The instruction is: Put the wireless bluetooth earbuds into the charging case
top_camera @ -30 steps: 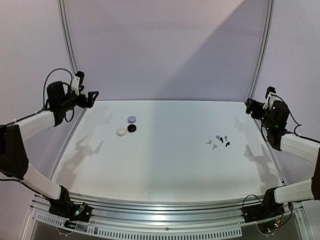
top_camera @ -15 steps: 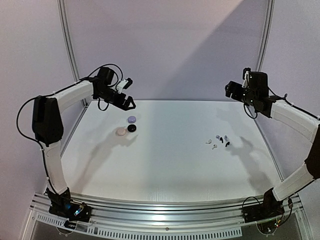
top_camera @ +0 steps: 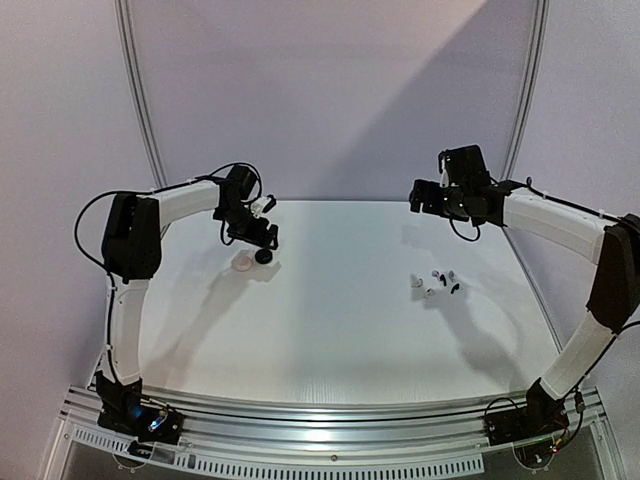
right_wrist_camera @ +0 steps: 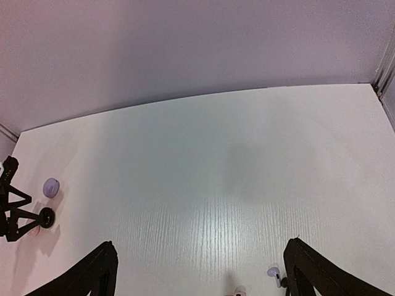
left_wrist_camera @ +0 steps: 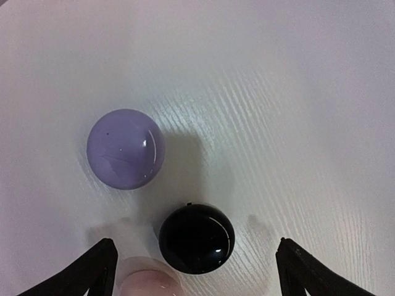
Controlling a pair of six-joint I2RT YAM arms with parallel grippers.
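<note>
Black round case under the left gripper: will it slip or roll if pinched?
The black round case looks glossy and domed, so a pinch may slip off. Small and low, it probably slides rather than rolls. The pale pink case close beside it might get bumped.

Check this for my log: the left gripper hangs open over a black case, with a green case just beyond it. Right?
No: beyond the black case lies a lavender case, not a green one; the left wrist view shows it. The left gripper hangs open over the black case.
</note>
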